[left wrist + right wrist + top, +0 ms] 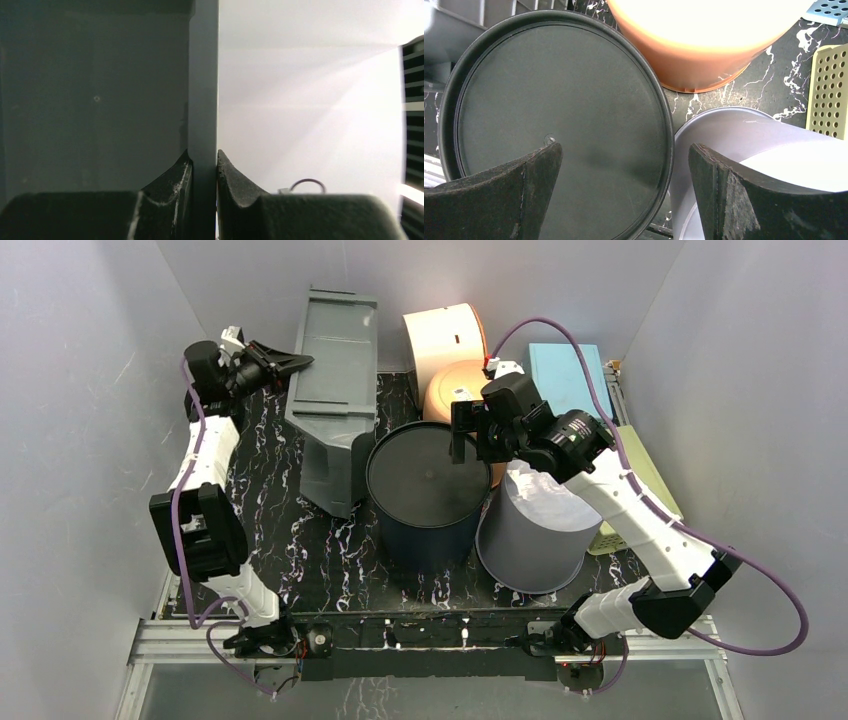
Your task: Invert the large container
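Observation:
The large grey rectangular container (335,390) stands tipped up at the back left, its low end on the table beside the dark bucket. My left gripper (298,363) is shut on the container's thin rim wall about midway along its left side. In the left wrist view the wall (203,90) runs straight up between the closed pads of the left gripper (204,165). My right gripper (468,435) is open and empty. It hovers over the far right edge of the dark round bucket (425,485), as the right wrist view (625,146) shows.
The dark bucket (559,110) stands bottom up in the middle. A pale grey bucket (535,530) stands bottom up to its right. Two orange tubs (447,340) stand behind it. A light blue box (565,375) and a yellow-green perforated basket (645,480) are at the right wall.

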You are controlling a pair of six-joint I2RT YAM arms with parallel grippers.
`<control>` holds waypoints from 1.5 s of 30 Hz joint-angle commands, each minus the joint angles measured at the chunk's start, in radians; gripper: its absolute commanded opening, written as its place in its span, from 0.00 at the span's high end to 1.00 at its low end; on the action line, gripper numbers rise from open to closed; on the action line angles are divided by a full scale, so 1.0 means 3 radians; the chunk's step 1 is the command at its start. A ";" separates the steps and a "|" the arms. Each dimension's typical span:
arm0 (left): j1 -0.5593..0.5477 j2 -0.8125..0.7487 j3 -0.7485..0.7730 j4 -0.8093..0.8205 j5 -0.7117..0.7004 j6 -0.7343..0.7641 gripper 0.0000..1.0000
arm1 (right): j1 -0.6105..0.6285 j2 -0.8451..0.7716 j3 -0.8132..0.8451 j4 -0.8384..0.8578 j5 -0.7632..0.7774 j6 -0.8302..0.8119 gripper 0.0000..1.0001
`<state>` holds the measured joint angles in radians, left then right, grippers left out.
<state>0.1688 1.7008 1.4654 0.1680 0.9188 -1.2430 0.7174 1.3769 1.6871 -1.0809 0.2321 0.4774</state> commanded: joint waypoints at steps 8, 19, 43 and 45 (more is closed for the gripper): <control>0.0523 -0.0620 -0.0635 0.2339 0.0329 -0.1683 1.00 | -0.0010 -0.0057 0.0070 0.0160 -0.0033 0.0067 0.02; 0.0810 -0.1040 -0.1189 0.0022 0.0640 0.0328 0.74 | -0.0009 -0.0101 -0.0011 0.0177 -0.0055 0.0091 0.02; -0.0129 -0.0911 0.1182 -0.3544 -0.3191 0.3202 0.02 | -0.0013 0.0005 0.0030 0.0258 -0.0139 0.0077 0.02; -0.0389 -0.0840 0.1187 -0.3608 -0.3439 0.3283 0.02 | -0.0009 0.0030 0.0022 0.0281 -0.0170 0.0103 0.02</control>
<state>0.2306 1.4456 1.7847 -0.8139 0.1226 -0.3939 0.7174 1.3811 1.6650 -1.0637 0.1928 0.4995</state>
